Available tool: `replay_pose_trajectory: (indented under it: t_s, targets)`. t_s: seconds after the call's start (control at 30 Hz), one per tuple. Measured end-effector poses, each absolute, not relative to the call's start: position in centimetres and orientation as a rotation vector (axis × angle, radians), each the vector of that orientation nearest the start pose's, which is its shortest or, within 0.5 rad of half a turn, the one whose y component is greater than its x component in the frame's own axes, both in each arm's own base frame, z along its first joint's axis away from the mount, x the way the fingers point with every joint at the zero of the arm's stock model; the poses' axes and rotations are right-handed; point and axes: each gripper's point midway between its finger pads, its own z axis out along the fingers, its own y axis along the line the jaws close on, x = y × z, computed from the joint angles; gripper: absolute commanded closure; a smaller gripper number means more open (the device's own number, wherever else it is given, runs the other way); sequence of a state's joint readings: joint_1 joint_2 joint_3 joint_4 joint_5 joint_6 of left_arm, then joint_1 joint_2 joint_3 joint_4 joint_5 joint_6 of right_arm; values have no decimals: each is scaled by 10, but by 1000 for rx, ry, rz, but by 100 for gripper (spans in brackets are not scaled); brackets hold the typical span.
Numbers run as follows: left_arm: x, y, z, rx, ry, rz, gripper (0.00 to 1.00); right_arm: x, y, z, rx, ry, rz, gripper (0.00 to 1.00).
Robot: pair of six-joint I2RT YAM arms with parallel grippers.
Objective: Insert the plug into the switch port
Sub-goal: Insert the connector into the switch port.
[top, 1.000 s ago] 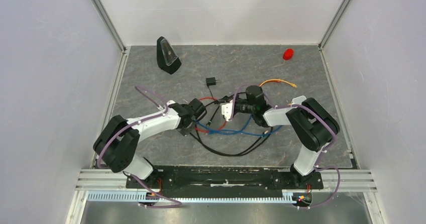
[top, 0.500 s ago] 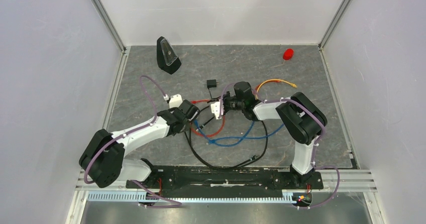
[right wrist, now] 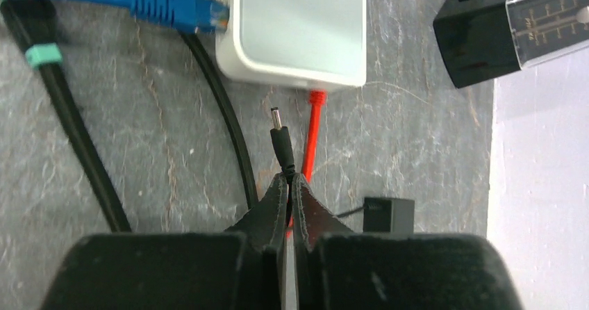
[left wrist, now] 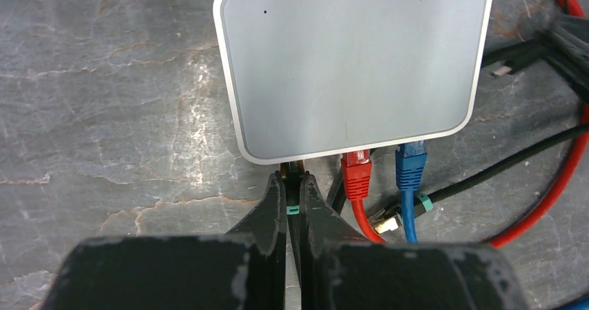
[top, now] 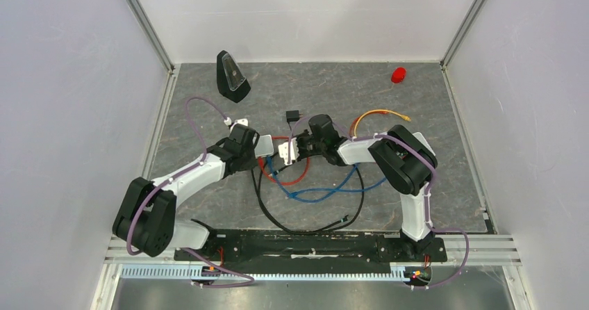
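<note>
**Plug held short of the switch**

Top view: the switch (top: 264, 143) lies flat among tangled cables, mid-table. The left gripper (top: 255, 145) meets it from the left and the right gripper (top: 279, 150) faces it from the right. The plug is too small to make out here.

Left wrist view: the left gripper (left wrist: 292, 185) is clenched, its tips at the switch's (left wrist: 354, 67) near edge. I cannot tell whether anything is pinched between them. A red connector (left wrist: 356, 171) and a blue connector (left wrist: 410, 164) sit in that same edge.

Right wrist view: the right gripper (right wrist: 289, 185) pinches the black plug (right wrist: 280, 140) by its rear. Its long axis runs on from the fingers, and its metal tip points at the switch's (right wrist: 299, 25) edge, just short of it, beside a red cable (right wrist: 312, 133).
</note>
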State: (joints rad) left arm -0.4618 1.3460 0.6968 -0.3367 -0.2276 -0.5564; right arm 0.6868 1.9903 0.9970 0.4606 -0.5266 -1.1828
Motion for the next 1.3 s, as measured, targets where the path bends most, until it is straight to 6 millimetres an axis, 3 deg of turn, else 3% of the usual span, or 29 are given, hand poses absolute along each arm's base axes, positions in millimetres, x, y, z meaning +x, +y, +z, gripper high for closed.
replay_pose_trajectory:
  t_s: [0.2, 1.3]
  targets:
    - [278, -121, 43, -132, 2520, -150, 98, 361, 384, 37, -1813, 984, 260, 100]
    - [268, -123, 30, -110, 2561, -178, 98, 358, 385, 32, -1819, 1045, 243, 100]
